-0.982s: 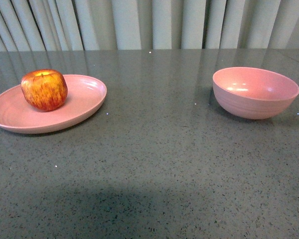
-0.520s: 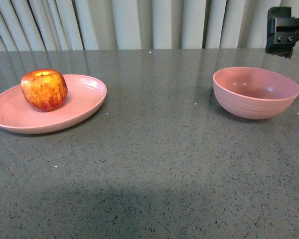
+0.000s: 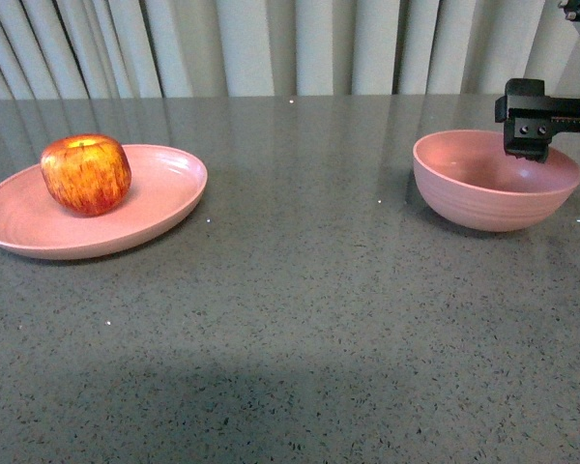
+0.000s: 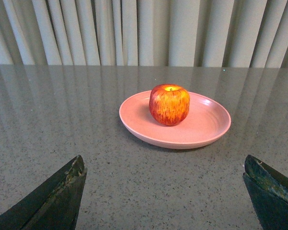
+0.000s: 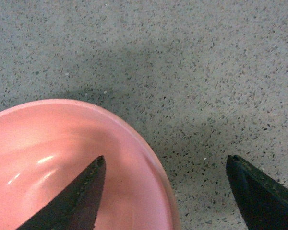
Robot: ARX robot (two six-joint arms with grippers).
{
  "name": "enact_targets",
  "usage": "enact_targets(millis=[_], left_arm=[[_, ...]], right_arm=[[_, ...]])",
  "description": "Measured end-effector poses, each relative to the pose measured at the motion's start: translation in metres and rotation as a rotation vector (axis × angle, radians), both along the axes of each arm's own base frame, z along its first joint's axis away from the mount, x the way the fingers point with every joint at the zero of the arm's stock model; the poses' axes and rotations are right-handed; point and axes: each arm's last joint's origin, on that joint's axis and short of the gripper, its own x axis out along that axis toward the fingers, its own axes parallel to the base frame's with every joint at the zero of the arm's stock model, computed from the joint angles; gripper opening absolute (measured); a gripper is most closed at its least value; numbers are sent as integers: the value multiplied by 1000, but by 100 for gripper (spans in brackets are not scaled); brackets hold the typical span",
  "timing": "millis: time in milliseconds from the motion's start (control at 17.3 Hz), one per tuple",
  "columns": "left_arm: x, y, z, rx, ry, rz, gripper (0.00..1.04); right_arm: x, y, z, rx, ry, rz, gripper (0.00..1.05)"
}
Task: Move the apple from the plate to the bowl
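Note:
The red-and-yellow apple sits on the shallow pink plate at the left of the table. The deep pink bowl stands at the right and holds nothing. My right gripper is open and empty, over the bowl's far right rim. In the right wrist view the gripper straddles the bowl's rim, one finger over the inside, one over the table. My left gripper is open and empty, low over the table, a stretch short of the plate and apple. It is out of the front view.
The grey speckled tabletop stretches between plate and bowl. Pale pleated curtains hang behind the table's far edge.
My right gripper has come into view from the upper right and dropped lower and leftward, down to the bowl's far rim. Apple, plate and bowl have not moved.

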Motion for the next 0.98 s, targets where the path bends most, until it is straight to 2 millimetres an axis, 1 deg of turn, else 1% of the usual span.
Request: enact_targets(millis=[231, 289, 404, 462, 578, 693, 809, 866, 924, 982], left_arm=[[0, 0, 0, 0, 0, 0, 98], [0, 0, 0, 0, 0, 0, 98], [0, 0, 0, 0, 0, 0, 98], [0, 0, 0, 0, 0, 0, 98], [0, 0, 0, 0, 0, 0, 98], [0, 0, 0, 0, 0, 0, 98], [0, 0, 0, 0, 0, 0, 98], [0, 0, 0, 0, 0, 0, 98], [0, 0, 0, 0, 0, 0, 98], [0, 0, 0, 0, 0, 0, 98]], right_arm=[[-1, 0, -7, 22, 34, 8, 40], [-1, 0, -8, 24, 36, 8, 31], [-1, 0, -8, 33, 41, 13, 9], [-1, 0, -5, 45, 35, 17, 3], [-4, 0, -2, 47, 41, 20, 3], [-7, 0, 10, 51, 20, 25, 3], [-9, 1, 34, 59, -44, 40, 3], [-12, 5, 49, 66, -82, 58, 3], [-14, 10, 59, 70, -109, 73, 3], [-16, 19, 68, 74, -128, 98, 3]])
